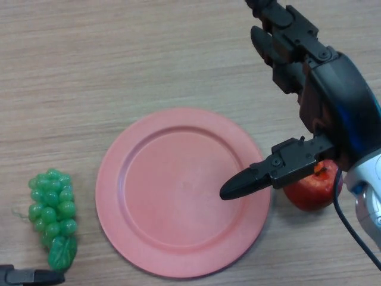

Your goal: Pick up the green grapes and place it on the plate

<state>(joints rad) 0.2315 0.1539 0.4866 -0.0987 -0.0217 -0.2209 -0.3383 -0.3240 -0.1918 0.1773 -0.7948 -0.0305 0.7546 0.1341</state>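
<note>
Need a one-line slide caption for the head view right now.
Green grapes lie left of the empty pink plate; open right hand hovers over its right rim, red apple beneath.

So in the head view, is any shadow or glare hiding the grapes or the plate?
Head view: even light, no glare; green grapes fully visible left of the plate; the right robot hand overlaps only the plate's right side, casting a faint shadow.
</note>
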